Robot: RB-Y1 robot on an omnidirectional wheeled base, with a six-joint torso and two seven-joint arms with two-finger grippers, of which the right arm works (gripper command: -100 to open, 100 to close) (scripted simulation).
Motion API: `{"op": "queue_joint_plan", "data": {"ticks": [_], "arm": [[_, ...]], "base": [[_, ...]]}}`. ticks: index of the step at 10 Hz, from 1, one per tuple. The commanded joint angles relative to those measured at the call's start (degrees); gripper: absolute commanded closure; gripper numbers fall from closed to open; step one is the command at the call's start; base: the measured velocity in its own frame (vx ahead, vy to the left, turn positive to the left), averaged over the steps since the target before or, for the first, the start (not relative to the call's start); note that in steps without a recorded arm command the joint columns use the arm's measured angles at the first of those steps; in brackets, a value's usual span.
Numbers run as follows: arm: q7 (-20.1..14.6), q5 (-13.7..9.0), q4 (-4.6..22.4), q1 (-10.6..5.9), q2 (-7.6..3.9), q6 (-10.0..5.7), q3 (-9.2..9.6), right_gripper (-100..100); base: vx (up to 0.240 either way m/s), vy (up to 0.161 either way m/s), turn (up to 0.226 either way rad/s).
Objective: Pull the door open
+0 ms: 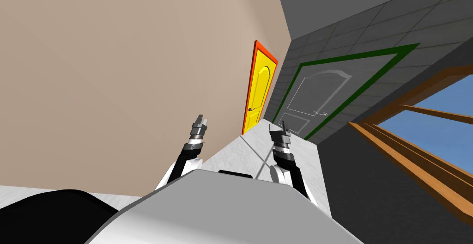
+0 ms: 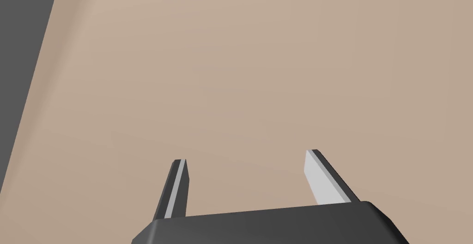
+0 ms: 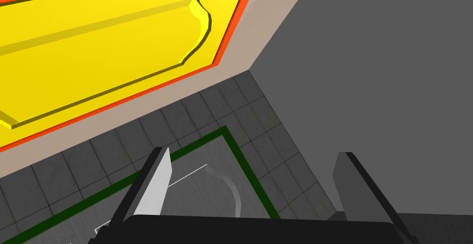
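Approach to a corner holding two shut doors. The left hand (image 1: pixel 203 119) and the right hand (image 1: pixel 277 126) are raised ahead of the torso, each with its two fingers spread wide and holding nothing. The left hand faces the beige wall (image 2: pixel 258 70), and the right hand looks toward the corner. A yellow door (image 1: pixel 258 93) in an orange frame (image 1: pixel 266 53) sits in the beige wall. A grey door (image 1: pixel 316 95) in a green frame (image 1: pixel 365 82) sits in the adjoining dark tiled wall (image 1: pixel 369 28). Both doors lie well apart from the hands, across the pale floor (image 1: pixel 251 146). Which door the task means cannot be told, though in the right wrist view the grey door lies between that hand's fingers. Likely hazards:
- heading for the wrong door, since the two stand near each other;
- scraping the left arm along the beige wall, which appears to run close beside it;
- thin fingers slipping off the small handle (image 1: pixel 321 114);
- the base standing in the door's swing path once the pull begins.
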Motion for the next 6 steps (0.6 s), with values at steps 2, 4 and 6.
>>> {"op": "queue_joint_plan", "data": {"ticks": [2, 4, 6], "arm": [[-0.1, -0.2, 3.5, -1.25, -1.12, -0.76, 0.96, -100], [-0.3, -0.5, 6.4, -2.36, -2.13, -1.47, 1.49, -100], [-0.4, -0.6, 8.7, -3.19, -2.86, -2.01, 1.88, -100]], "base": [[0.131, -0.071, 0.106], [0.151, -0.096, 0.130], [0.077, -0.089, 0.091]]}}
